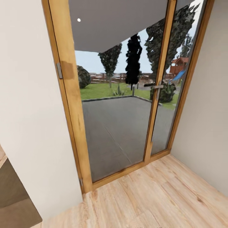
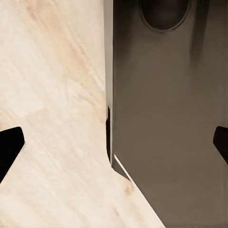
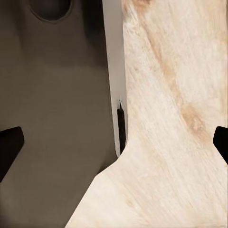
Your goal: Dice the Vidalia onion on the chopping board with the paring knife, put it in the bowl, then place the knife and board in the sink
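The head camera faces a glazed door (image 1: 126, 95) in a light wooden frame (image 1: 71, 104), set between two pale plaster walls (image 1: 28, 110). A grey lever handle (image 1: 154, 86) sits on the upright between the two panes, and a small grey hinge (image 1: 59, 70) shows on the frame's other upright. Through the glass lie a dark paved terrace (image 1: 117, 126), a strip of lawn (image 1: 101, 90), dark conifers (image 1: 133, 60), a fence and a red play structure (image 1: 180, 66) under a pale sky. A grey soffit with one round light (image 1: 79, 20) overhangs the terrace. The floor (image 1: 152, 196) inside is light wood planking that runs up to the door sill. At the lower edge beside the wall sits a dark brown surface (image 1: 15, 199); what it belongs to cannot be told.

The left jaws (image 2: 114, 142) stand wide apart, their black fingertips (image 2: 9, 147) at opposite edges of the wrist picture, with nothing held. Between them the light wood floor (image 2: 52, 95) meets a dull brown-grey panel (image 2: 171, 123) bearing a dark oval recess (image 2: 164, 14).

The right jaws (image 3: 114, 142) are likewise spread wide and hold nothing. Between their tips (image 3: 9, 147) lie the same brown-grey panel (image 3: 52, 118), a pale vertical strip (image 3: 114, 71) and the wood floor (image 3: 175, 123).

The onion, board, knife, bowl and sink are somewhere outside these views.
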`<state>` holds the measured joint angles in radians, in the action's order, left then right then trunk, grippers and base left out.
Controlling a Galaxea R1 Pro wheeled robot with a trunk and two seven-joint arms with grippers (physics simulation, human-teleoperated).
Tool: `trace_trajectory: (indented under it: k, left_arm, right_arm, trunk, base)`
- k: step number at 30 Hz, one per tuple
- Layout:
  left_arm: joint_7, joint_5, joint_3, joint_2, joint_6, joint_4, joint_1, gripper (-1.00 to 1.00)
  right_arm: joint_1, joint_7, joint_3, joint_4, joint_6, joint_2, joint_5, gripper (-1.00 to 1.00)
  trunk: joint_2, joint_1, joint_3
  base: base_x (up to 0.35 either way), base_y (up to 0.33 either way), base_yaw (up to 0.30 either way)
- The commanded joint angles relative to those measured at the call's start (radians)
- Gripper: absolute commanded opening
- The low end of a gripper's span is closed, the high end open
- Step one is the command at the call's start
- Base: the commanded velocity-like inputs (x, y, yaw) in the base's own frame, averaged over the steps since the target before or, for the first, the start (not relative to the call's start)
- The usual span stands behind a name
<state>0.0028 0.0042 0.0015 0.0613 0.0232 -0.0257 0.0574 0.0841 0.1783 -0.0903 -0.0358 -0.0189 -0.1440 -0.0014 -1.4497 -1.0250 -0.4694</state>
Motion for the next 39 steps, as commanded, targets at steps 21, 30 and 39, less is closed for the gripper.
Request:
trace_trajectory:
  k: [21,30,39]
  left_arm:
    - [0.000,0.000,0.000,0.000,0.001,-0.002,0.001,1.00]
    - [0.000,0.000,-0.001,-0.001,0.001,-0.002,0.001,1.00]
    - [0.000,0.000,-0.001,-0.001,0.001,-0.002,0.001,1.00]
  right_arm:
    - [0.000,-0.059,-0.011,-0.001,-0.003,0.000,-0.002,1.00]
    - [0.000,-0.059,-0.012,-0.001,-0.004,0.000,-0.002,1.00]
    - [0.000,-0.059,-0.012,-0.001,-0.004,0.000,-0.002,1.00]
  trunk:
    - [0.000,0.000,-0.001]
    - [0.000,0.000,-0.001]
    - [0.000,0.000,-0.001]
  base:
    - [0.000,0.000,-0.300]
    - [0.000,0.000,-0.300]
    - [0.000,0.000,-0.300]
